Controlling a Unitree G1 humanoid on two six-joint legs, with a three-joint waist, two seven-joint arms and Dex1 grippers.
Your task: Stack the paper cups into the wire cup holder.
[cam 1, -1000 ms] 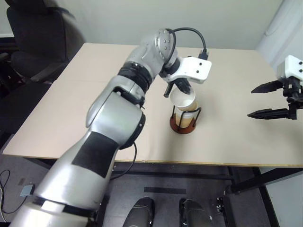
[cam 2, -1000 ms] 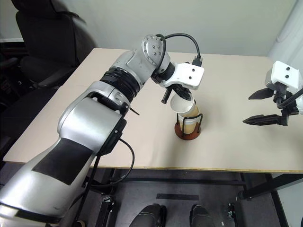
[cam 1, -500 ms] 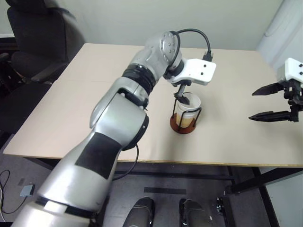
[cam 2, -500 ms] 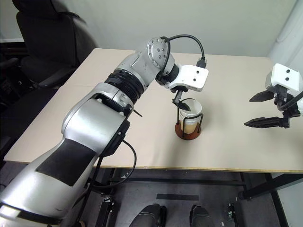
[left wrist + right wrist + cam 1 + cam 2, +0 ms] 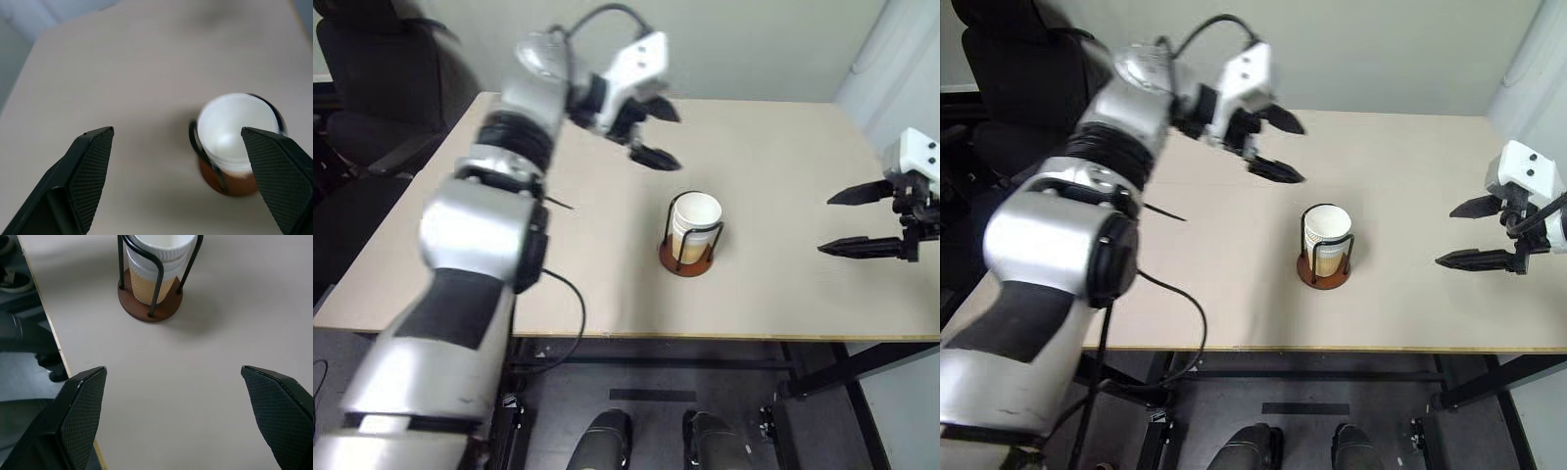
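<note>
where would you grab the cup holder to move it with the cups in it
Grip the cup holder by one of its upright black wire loops near the top, coming from above. The loops stand close around the stacked cups; the round base sits flat on the table, leaving little for fingers to get under.

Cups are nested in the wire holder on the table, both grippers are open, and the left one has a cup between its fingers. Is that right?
Not quite: the left gripper is empty, as the left wrist view shows. Its open fingers stand apart from the paper cups, up and away from them. The rest holds: the cups sit nested in the wire cup holder on the table, and the right gripper is open.
</note>
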